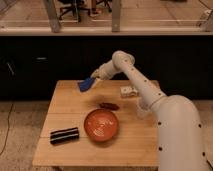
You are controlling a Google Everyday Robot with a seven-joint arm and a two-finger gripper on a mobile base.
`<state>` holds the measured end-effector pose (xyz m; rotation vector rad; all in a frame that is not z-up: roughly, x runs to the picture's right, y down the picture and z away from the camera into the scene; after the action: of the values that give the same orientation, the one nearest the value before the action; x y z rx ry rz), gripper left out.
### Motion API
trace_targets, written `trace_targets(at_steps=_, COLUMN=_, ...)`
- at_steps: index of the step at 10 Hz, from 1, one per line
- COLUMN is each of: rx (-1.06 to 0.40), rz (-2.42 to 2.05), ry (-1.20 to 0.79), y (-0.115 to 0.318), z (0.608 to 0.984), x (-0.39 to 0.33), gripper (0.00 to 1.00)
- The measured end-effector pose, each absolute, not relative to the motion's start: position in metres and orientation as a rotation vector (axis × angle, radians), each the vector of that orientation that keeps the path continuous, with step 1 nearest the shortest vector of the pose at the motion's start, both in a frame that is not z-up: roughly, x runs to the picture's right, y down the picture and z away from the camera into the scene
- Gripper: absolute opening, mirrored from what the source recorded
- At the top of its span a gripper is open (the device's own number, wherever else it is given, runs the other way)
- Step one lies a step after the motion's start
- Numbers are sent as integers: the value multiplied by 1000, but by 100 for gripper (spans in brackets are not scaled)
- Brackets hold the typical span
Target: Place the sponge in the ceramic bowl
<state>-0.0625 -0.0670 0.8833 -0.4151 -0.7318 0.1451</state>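
Pincer holding the sponge above the far edge of the counter.
Your ceramic bowl sits well apart, nearer; release early and the sponge lands on wood, not inside.

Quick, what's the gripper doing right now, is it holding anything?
The gripper: closed on the sponge, holding it in the air above the table, not over the ceramic bowl.
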Motion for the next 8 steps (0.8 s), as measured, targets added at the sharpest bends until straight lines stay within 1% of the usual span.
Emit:
trace_targets(at_steps=3, rx=-393, rz=132, ry=-742, y=-73, z=871, x=-60, gripper=0)
trace_targets(at_steps=8, rx=-397, rz=129, ry=-749, y=-69, z=868, x=-55, gripper=0)
